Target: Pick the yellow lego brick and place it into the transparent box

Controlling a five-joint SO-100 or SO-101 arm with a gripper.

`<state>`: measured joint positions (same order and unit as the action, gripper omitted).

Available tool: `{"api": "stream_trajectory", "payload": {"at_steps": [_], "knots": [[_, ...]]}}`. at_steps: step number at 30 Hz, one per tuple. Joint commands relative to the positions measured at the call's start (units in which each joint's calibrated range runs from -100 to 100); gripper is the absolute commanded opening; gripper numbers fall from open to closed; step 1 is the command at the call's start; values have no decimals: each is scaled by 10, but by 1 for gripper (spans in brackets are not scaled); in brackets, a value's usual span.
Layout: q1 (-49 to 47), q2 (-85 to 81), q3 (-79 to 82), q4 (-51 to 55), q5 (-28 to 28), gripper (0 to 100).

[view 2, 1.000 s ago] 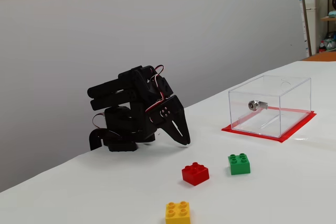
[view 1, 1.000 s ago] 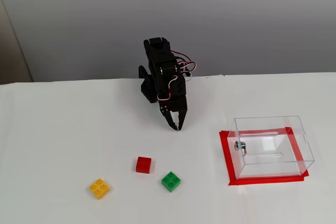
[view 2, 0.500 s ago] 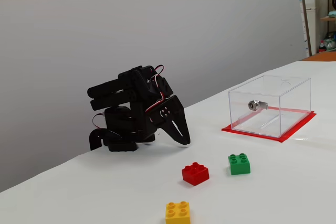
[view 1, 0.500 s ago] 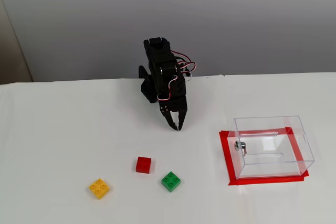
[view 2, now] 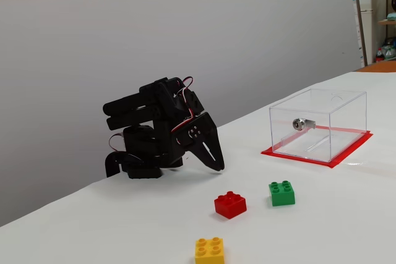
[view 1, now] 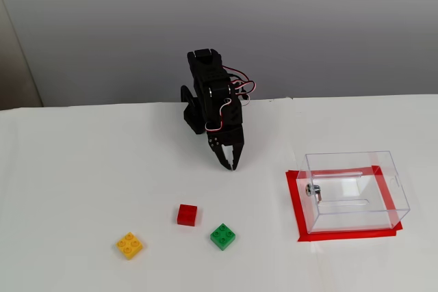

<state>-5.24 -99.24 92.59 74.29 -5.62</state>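
The yellow lego brick [view 1: 129, 245] lies on the white table at the front left; it also shows at the bottom of the other fixed view [view 2: 210, 250]. The transparent box [view 1: 354, 191] stands on a red mat at the right, with a metal knob on its left wall; in the other fixed view the box [view 2: 318, 124] is at the right. My black gripper [view 1: 230, 163] points down near the arm's base, shut and empty, well behind the bricks; it also shows in the other fixed view [view 2: 218, 165].
A red brick [view 1: 187, 215] and a green brick [view 1: 222, 236] lie between the yellow brick and the box; both also show in the other fixed view, red [view 2: 230, 204] and green [view 2: 282, 193]. The red mat [view 1: 298, 220] outlines the box.
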Motion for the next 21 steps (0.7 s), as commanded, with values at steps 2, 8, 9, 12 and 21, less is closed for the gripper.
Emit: {"api": "stream_trajectory", "payload": {"at_steps": [2,8,9,12,21], "knots": [[4,-4,-4,0,-2,3],[4,-3,-14,1,-39,3],[4,-1,-24,2,-43,3],[5,3,-60,0,-47,3],[53,98,-191,-66,-45,19]]}}
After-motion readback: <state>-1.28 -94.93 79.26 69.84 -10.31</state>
